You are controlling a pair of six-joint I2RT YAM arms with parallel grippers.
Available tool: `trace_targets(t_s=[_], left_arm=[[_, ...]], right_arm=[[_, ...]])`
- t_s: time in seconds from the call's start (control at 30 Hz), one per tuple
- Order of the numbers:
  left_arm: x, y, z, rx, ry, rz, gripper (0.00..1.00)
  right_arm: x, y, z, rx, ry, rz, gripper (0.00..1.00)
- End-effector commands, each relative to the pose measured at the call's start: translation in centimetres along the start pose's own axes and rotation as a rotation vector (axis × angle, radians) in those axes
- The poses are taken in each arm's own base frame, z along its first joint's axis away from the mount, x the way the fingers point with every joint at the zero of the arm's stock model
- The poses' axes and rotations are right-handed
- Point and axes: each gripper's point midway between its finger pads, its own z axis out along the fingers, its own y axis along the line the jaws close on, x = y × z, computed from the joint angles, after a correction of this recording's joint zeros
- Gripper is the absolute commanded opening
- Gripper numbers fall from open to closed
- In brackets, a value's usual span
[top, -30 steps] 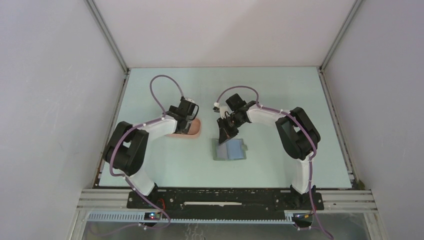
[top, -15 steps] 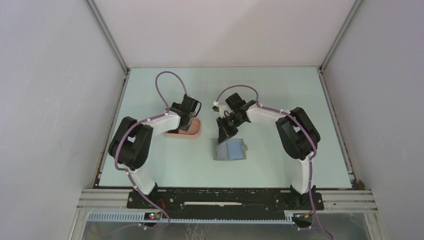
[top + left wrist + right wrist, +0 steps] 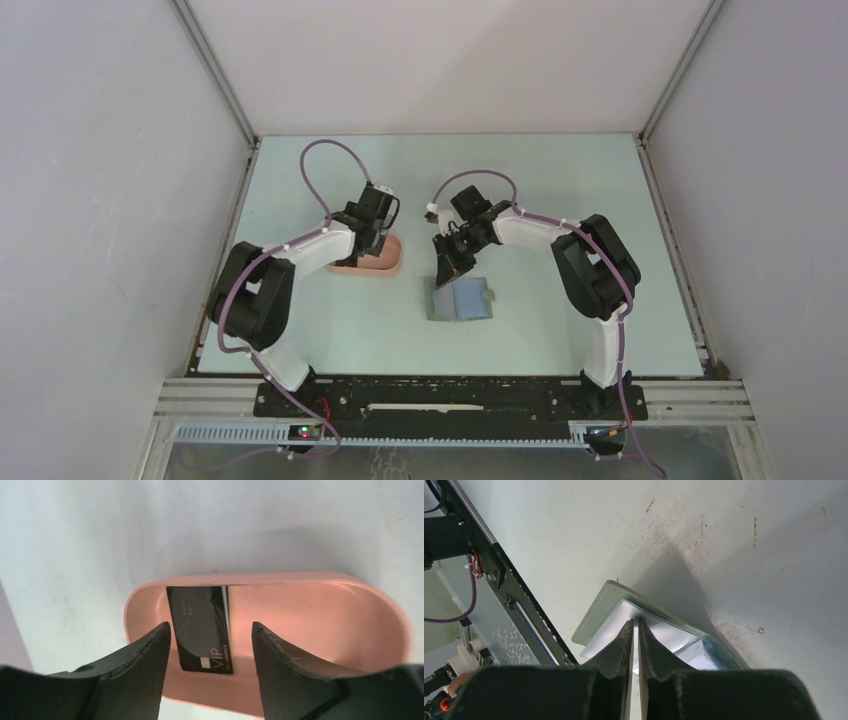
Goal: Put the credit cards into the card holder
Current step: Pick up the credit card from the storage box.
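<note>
On the left, the left tool [image 3: 211,630] hangs wide open over the pink tray [image 3: 380,610], its fingers either side of the black card [image 3: 200,625], not gripping it. The right tool [image 3: 634,622] is shut with no card in it, its tip at the open card holder [image 3: 596,615] on the counter [image 3: 724,540].

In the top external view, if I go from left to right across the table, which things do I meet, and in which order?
left arm's elbow → pink tray → card holder → right arm's elbow
</note>
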Motion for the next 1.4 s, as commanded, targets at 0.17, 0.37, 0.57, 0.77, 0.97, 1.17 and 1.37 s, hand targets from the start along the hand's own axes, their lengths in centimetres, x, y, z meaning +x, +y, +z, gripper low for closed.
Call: trace_targets(t_s=[0.17, 0.37, 0.57, 0.77, 0.97, 1.17, 1.37], left_arm=[[-3.3, -3.5, -3.1, 0.247, -0.108, -0.227, 0.34], [-3.0, -6.9, -3.3, 0.411, -0.092, -0.287, 0.13], [-2.6, -9.9, -3.4, 0.537, -0.064, -0.334, 0.08], [-2.8, -11.9, -3.7, 0.604, -0.05, -0.335, 0.08], [-4.3, -12.8, -3.6, 0.637, -0.061, -0.338, 0.09], [-6.5, -12.9, -3.9, 0.651, -0.088, -0.34, 0.11], [-6.1, -9.5, -5.4, 0.541, -0.168, -0.309, 0.31]], right_arm=[[-1.5, 0.9, -0.9, -0.015, -0.034, -0.046, 0.14], [-1.7, 0.9, -1.1, -0.013, -0.042, -0.049, 0.14], [-1.8, 0.7, -1.3, -0.011, -0.046, -0.047, 0.14], [-1.9, 0.8, -1.4, -0.009, -0.047, -0.046, 0.15], [-2.0, 0.6, -1.6, -0.007, -0.053, -0.042, 0.14], [-2.1, 0.5, -1.9, -0.008, -0.06, -0.039, 0.15], [-2.3, 0.4, -2.2, -0.012, -0.068, -0.036, 0.15]])
